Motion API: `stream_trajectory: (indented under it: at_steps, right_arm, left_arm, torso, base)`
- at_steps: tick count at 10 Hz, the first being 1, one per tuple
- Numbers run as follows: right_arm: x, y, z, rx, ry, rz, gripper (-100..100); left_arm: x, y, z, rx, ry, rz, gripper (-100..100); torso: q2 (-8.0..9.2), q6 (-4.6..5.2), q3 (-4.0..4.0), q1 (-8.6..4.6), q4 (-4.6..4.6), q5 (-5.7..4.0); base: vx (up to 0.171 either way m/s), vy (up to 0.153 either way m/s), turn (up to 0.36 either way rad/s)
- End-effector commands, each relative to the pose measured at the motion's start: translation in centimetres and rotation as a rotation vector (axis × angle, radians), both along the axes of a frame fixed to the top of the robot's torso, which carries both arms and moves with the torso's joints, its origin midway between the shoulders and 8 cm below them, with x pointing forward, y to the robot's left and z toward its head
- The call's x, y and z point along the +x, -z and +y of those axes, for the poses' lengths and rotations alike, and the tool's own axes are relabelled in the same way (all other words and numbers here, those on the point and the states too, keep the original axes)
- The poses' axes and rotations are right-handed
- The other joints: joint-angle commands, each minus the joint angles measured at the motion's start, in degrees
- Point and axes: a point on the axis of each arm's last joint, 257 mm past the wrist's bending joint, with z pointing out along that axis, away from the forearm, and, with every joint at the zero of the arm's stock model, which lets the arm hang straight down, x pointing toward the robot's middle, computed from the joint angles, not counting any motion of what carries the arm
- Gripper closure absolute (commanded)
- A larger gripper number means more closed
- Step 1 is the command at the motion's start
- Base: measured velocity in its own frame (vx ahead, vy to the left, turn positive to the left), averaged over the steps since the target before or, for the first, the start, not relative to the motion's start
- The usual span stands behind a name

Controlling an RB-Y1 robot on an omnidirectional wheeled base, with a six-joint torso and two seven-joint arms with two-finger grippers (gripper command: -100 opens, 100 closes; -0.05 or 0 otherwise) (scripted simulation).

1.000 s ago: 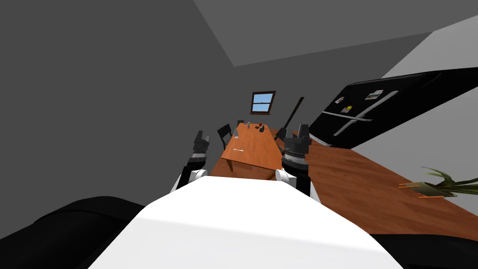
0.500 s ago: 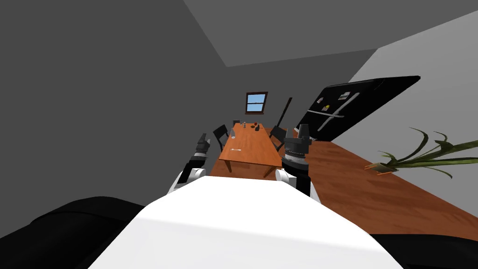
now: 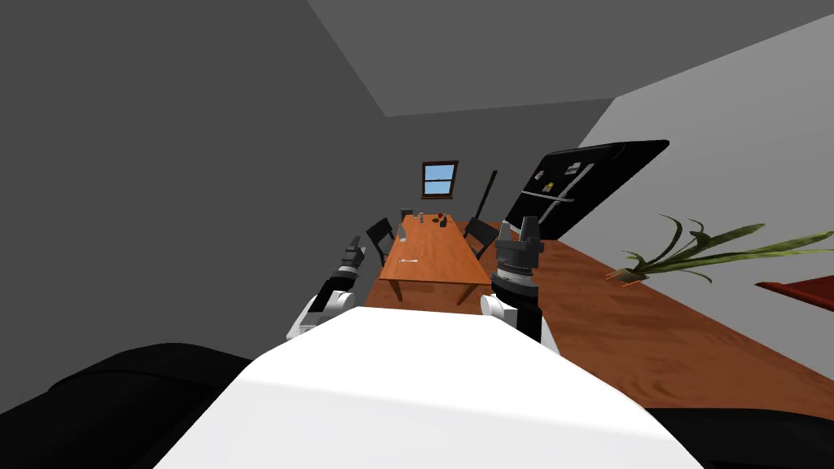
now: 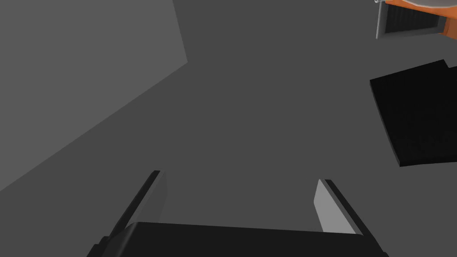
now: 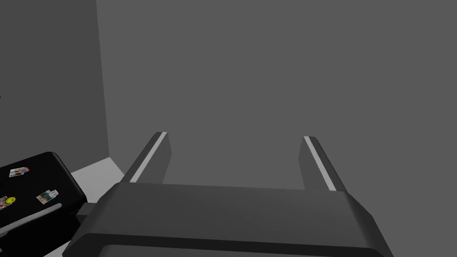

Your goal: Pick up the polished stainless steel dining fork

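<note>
The fork lies on the surface, near its left edge. A chair stands left of the surface, a second chair right. Fridge and plant stand farther right.

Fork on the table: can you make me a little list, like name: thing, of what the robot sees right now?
target: fork lying on the near left part of the table, untouched
surface: long brown table, well ahead of me
left arm: left gripper open, empty
right arm: right gripper open, empty
seats: dark chairs along both long sides
nearby: black fridge right of the table
</note>
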Motion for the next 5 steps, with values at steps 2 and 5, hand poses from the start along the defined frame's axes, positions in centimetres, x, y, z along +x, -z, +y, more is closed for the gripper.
stream_trajectory:
  at_steps: [2,5]
  right_arm:
    - [0.0,0.0,0.0,0.000,0.000,0.000,0]
    - [0.0,0.0,0.0,0.000,0.000,0.000,0]
  left_arm:
    - [1.0,3.0,1.9,-0.013,-0.025,0.094,-100]
    - [1.5,5.8,3.7,-0.027,-0.050,0.183,-100]
  torso:
    - [0.01,-0.03,0.01,0.00,0.00,0.01]
    - [0.04,0.00,0.02,0.04,0.01,0.01]
  base:
    - [-0.023,0.031,-0.235]
    - [-0.028,0.031,-0.185]
